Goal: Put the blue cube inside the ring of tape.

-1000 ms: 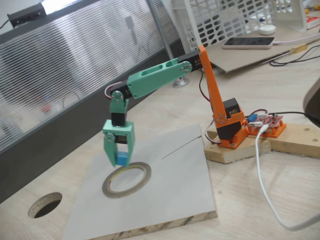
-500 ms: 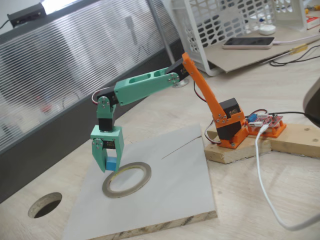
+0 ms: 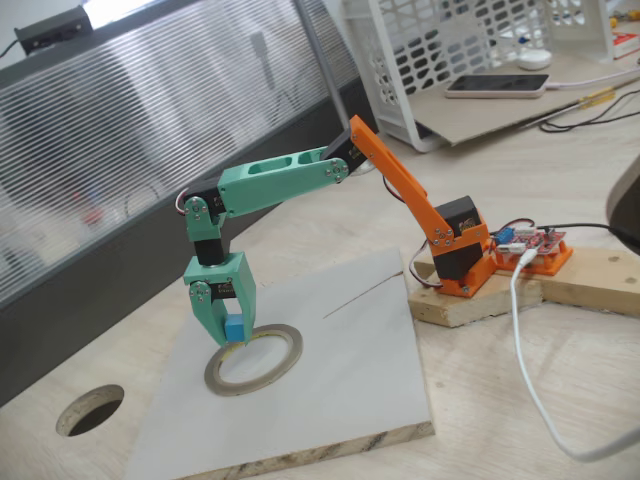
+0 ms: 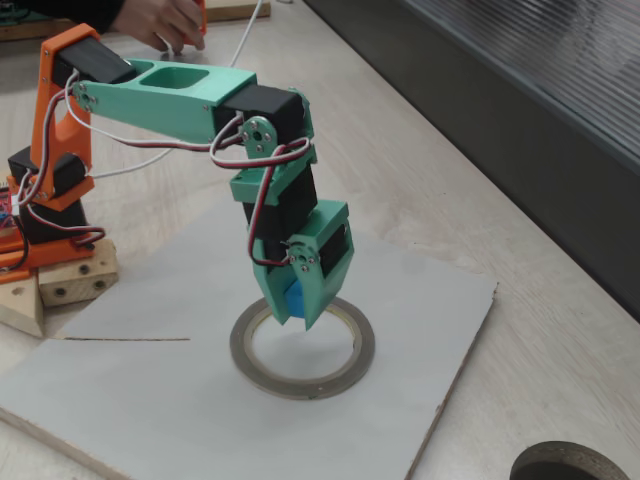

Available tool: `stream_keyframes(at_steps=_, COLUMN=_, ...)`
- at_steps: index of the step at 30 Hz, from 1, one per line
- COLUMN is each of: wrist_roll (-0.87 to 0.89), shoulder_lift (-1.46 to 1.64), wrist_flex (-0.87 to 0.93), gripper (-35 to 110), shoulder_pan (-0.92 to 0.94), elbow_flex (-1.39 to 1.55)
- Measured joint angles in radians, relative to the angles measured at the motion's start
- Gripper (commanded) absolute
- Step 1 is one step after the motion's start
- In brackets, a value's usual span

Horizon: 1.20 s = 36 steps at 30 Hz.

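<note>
The blue cube (image 3: pixel 234 329) (image 4: pixel 296 299) is held between the green jaws of my gripper (image 3: pixel 229 335) (image 4: pixel 298 310), which is shut on it. The ring of tape (image 3: pixel 254 359) (image 4: pixel 302 346) lies flat on the grey board (image 3: pixel 330 380) (image 4: pixel 180 380). In both fixed views the gripper points down and hangs low over the ring's rim, at its upper left edge in a fixed view (image 3: pixel 229 335) and over its far rim and open centre in a fixed view (image 4: pixel 298 310). The cube is off the board.
A dark round hole (image 3: pixel 90 409) (image 4: pixel 570 465) opens in the table beyond the board's corner. The arm's orange base (image 3: pixel 460 250) stands on wooden blocks with a white cable (image 3: pixel 530 380) beside it. A white basket (image 3: pixel 450 50) and a phone (image 3: pixel 497 85) sit at the back.
The arm has lowered, carrying the blue cube down to just above the ring's rim. The gripper stays shut on the cube.
</note>
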Motion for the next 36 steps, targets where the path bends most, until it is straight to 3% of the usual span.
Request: stream_keyframes(at_steps=36, wrist_roll=0.000, shoulder_lift=-0.104, wrist_flex=0.066, gripper=1, shoulder_pan=-0.006, elbow_flex=-0.123)
